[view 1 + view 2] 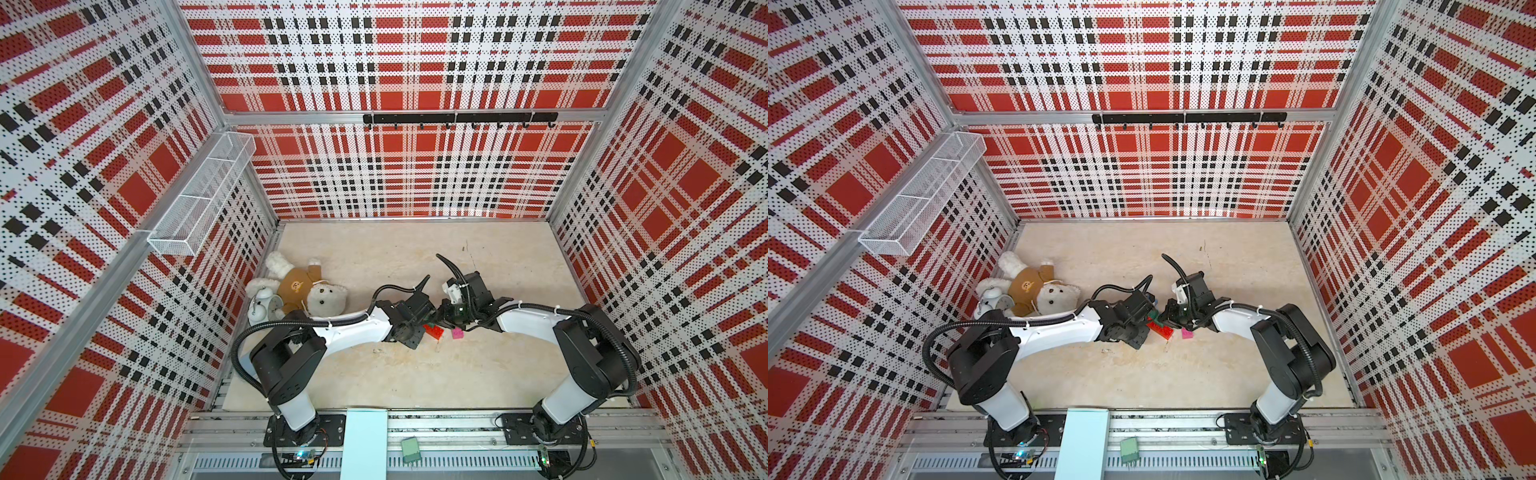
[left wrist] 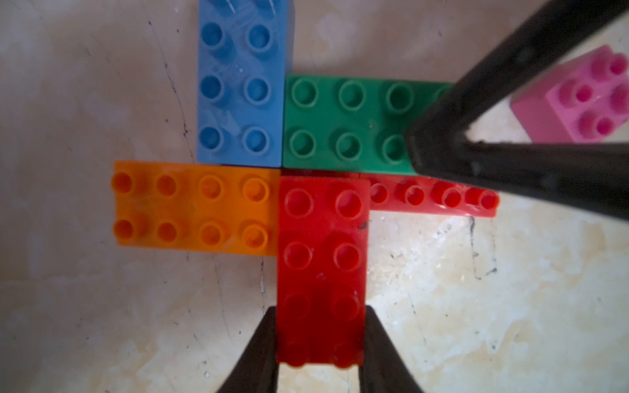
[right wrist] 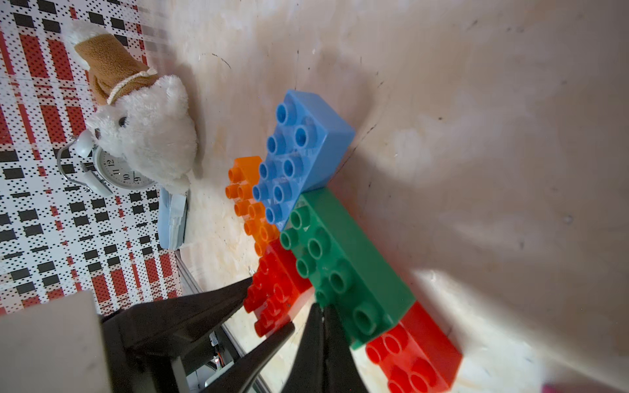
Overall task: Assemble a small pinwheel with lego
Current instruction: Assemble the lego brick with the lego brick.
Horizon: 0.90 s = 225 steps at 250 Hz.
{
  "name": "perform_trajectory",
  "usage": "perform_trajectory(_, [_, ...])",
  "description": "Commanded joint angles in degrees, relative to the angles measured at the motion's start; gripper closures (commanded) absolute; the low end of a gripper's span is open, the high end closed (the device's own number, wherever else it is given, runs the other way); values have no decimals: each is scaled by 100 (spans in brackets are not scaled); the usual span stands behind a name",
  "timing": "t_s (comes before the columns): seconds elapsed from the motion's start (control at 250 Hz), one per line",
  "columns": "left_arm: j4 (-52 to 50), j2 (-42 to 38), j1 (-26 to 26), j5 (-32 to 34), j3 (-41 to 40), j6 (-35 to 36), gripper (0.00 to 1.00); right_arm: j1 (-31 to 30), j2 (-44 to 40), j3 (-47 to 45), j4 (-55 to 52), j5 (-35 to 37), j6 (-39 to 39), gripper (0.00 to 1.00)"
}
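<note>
The pinwheel (image 2: pixel 238 190) lies flat on the table as a cross of lego: blue (image 2: pixel 240 85), green (image 2: pixel 347 122), orange (image 2: pixel 190 207) and red (image 2: pixel 321 245) arms. Another red brick (image 2: pixel 432 200) sits under the green one. My left gripper (image 2: pixel 320 311) is shut on the outer end of the red arm, one finger on each long side. My right gripper (image 3: pixel 318 306) is shut with nothing in it, its tips touching the green arm (image 3: pixel 340 258). The pink square brick (image 2: pixel 585 102) stands apart on the table, beside the right gripper. In both top views the arms hide most of the cross.
A white teddy bear (image 1: pixel 307 289) and an alarm clock (image 1: pixel 266 305) lie at the table's left edge, behind the left arm. A wire basket (image 1: pixel 203 195) hangs on the left wall and a black hook rail (image 1: pixel 459 118) on the back wall.
</note>
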State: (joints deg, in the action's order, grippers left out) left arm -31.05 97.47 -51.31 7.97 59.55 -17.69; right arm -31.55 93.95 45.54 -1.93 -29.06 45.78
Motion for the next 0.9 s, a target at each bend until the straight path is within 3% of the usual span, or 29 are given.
perform_trajectory(0.0, [-165, 145, 66, 167, 136, 6, 78, -28, -6, 147, 43, 90, -57, 95])
perform_trajectory(0.336, [-51, 202, 86, 71, 153, 47, 78, -102, 159, 15, 1101, -479, 342, 95])
perform_trajectory(0.896, [2, 193, 113, 7, 174, 73, 78, -183, 710, 189, 890, -307, 267, 95])
